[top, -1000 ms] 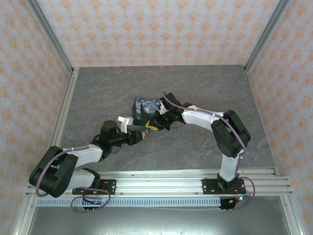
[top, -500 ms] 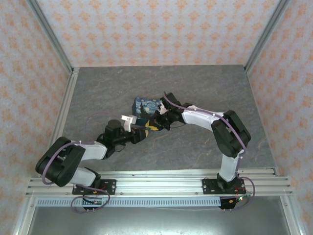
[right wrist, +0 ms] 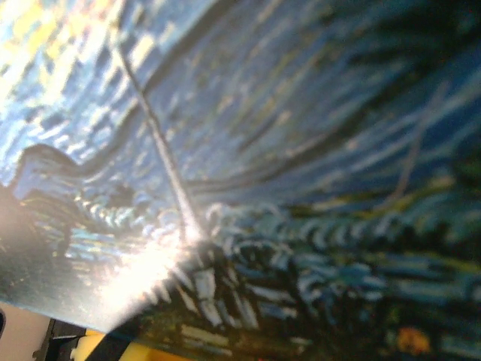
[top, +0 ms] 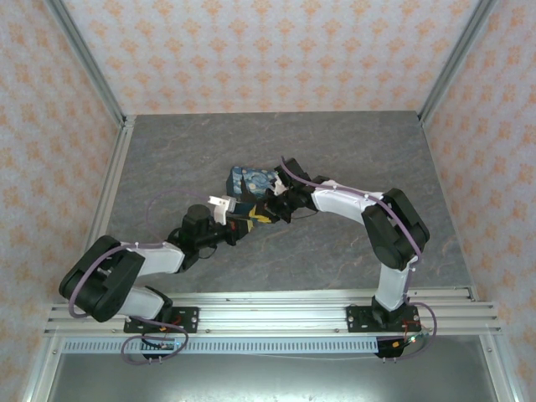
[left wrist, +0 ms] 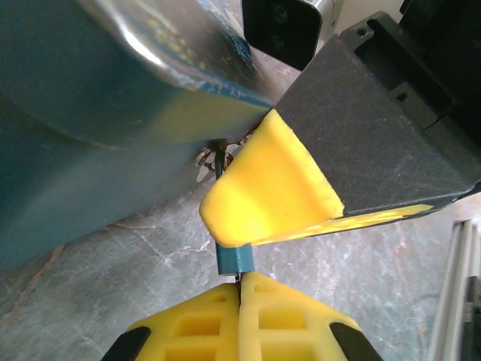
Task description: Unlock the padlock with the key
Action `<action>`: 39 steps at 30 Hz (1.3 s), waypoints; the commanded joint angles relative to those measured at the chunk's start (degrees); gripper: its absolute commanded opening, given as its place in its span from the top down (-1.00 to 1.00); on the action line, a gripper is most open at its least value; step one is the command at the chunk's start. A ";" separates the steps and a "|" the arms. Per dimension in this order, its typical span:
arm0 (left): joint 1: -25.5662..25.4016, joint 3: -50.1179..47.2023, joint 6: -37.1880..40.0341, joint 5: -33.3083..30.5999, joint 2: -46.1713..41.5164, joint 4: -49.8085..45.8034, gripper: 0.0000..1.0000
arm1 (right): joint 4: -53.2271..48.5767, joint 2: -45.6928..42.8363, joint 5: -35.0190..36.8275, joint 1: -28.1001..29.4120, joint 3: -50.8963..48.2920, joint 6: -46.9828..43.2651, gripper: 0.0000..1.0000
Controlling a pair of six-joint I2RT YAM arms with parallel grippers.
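Observation:
In the left wrist view the tiny teal padlock (left wrist: 234,257) stands just above the grey table, its top hidden under a yellow finger (left wrist: 263,188) of the right gripper. My left gripper (left wrist: 240,277) is shut, its yellow fingers pressed together on a thin dark key (left wrist: 241,275) that meets the padlock's underside. From above, the left gripper (top: 244,226) and the right gripper (top: 266,211) meet tip to tip beside the painted box (top: 251,184). The right gripper looks shut on the padlock; its second finger is hidden.
The blue-and-yellow starry-night box (left wrist: 90,90) lies right behind the padlock and touches the right gripper; its painted face (right wrist: 285,165) is pressed up close to the right wrist camera. Metal rails (top: 276,314) run along the near table edge. Patterned walls enclose the table.
The left arm shifted slightly to the right. Both grippers have stayed together at the padlock.

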 commanded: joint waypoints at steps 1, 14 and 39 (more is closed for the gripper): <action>-3.35 1.83 7.10 -5.12 -2.20 -6.18 1.00 | -0.68 -1.57 -0.57 -0.49 0.18 2.68 1.00; -25.38 0.45 29.54 -45.69 -2.20 -6.62 1.00 | -2.37 -0.79 -1.81 -0.49 0.78 6.01 1.00; -22.07 -1.63 20.93 -37.74 0.34 -2.51 1.00 | -13.45 -0.34 5.53 0.73 5.54 1.89 0.72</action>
